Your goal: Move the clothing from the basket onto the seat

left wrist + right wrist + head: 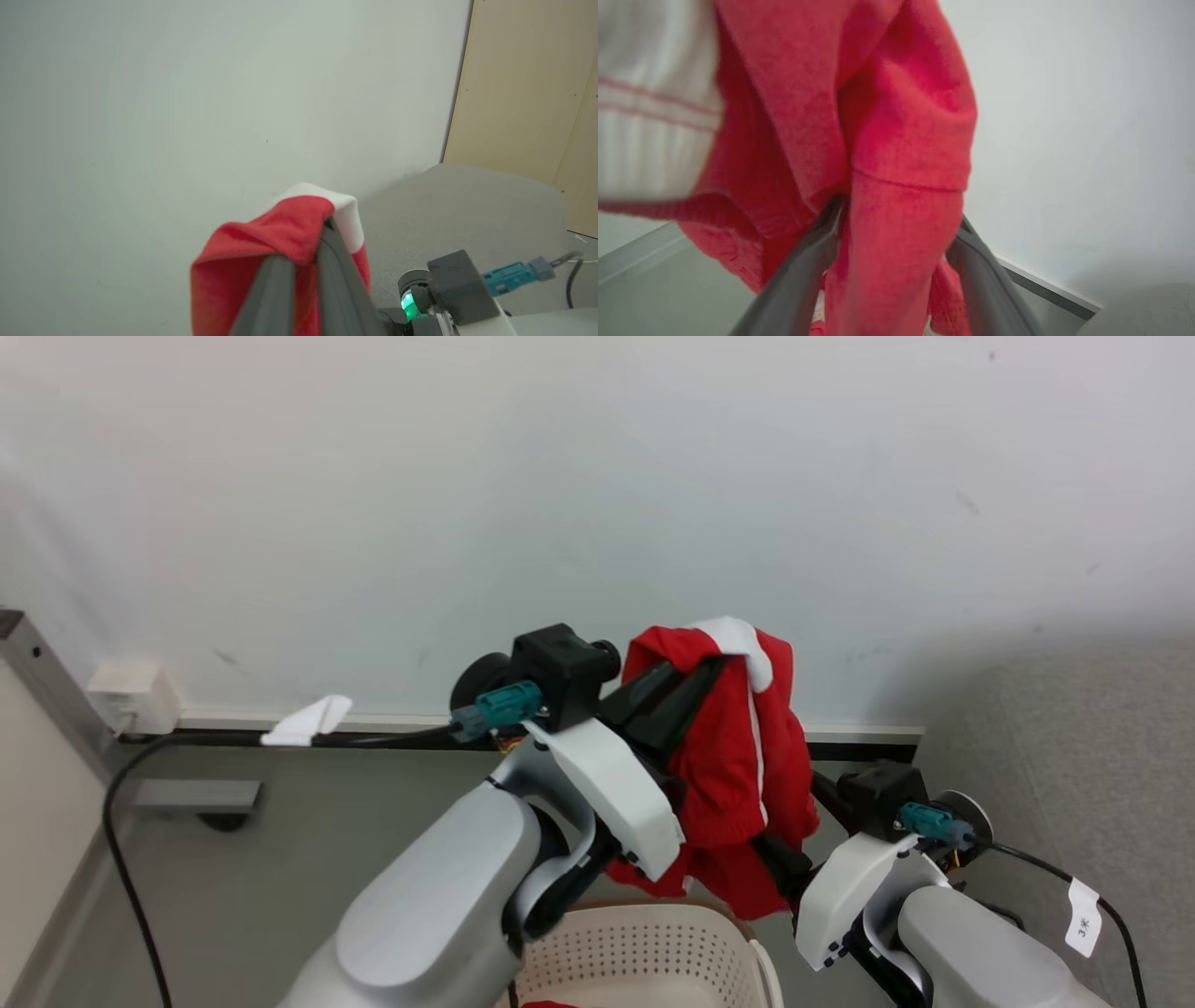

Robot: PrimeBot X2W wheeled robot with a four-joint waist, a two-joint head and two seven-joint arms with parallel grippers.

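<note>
- Holds the clothing (738,765) up in front of the pale wall (597,476) with the left jaws, pressed together and pinching a red fold just beside its white band.
- Shows, in the left wrist view, the two dark fingers (275,289) lying tight against each other, with red cloth bunched over their tips and the white band on the far side.
- Lets the rest of the garment hang from that pinch, with a thin white stripe down its side and its lowest edge near the rim of the basket (644,952).
- Places the right jaws lower and to the right, spread wide around a hanging red panel.
- Shows, in the right wrist view, one finger (803,270) on each side of that panel, with cloth lying against both.
- Leaves the basket at the bottom edge of the head view, between the left forearm (439,896) and the right forearm (980,952): cream, perforated, with a scrap of red (551,1003) just visible inside.
- Puts the seat (1074,737) at the right of the head view, grey and rounded, against the wall and beside the right arm, apart from the raised garment.
- Includes a grey floor (280,859) to the left, with a black cable (121,859) from the left gripper's camera running past a white box (135,695) at the foot of the wall.
</note>
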